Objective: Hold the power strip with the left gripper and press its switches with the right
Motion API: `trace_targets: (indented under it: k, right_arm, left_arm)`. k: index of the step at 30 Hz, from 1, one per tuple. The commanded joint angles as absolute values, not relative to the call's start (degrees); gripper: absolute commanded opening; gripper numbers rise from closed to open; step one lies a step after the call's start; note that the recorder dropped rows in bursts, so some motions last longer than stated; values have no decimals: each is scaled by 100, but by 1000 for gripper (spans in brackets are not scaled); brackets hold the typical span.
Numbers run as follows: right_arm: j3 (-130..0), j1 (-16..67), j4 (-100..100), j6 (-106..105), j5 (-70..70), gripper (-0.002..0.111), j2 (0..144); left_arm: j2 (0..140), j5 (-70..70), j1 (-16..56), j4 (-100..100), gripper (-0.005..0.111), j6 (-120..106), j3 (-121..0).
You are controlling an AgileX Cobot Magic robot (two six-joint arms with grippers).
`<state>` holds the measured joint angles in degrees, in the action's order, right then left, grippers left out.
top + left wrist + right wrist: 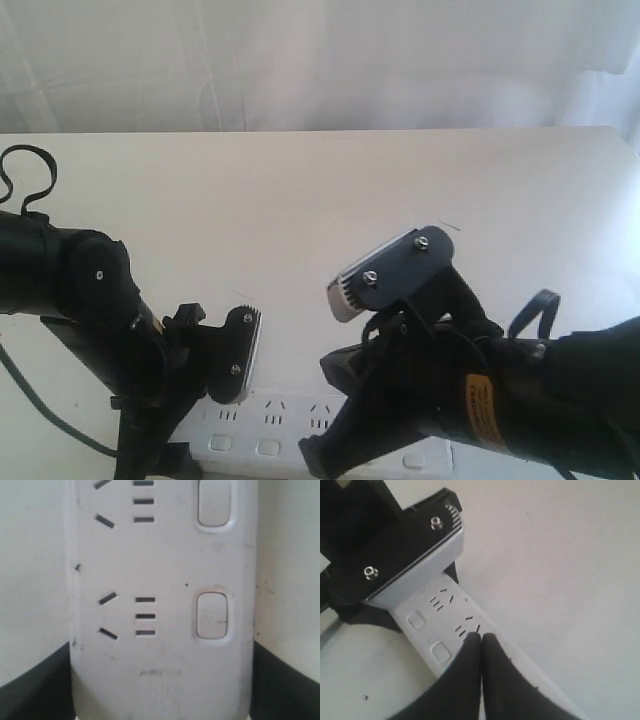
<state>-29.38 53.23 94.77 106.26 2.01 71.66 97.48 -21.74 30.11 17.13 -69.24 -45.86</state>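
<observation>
The power strip (270, 425) lies flat along the near edge of the white table (350, 180). It looks like a light, stiff, smooth plastic bar, apt to skate under a push, so it is best clamped across its width, clear of the switches (212, 615). The left gripper (161, 655) straddles it there, with its fingers wide and flush against both long sides. The right gripper (481, 642) hovers over a socket group, its tips pressed together and empty.
</observation>
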Motion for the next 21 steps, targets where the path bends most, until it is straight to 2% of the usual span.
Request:
trace_targets:
  k: [1,21]
  right_arm:
    - [-2586,5298,9429,10571,586,0,7167]
    - [-2811,5298,9481,10526,169,0,8746]
  left_arm:
    - [9937,-2623,3038,1316,0,-7045,-4409]
    - [9937,-2357,3038,1331,0,-6748,-4409]
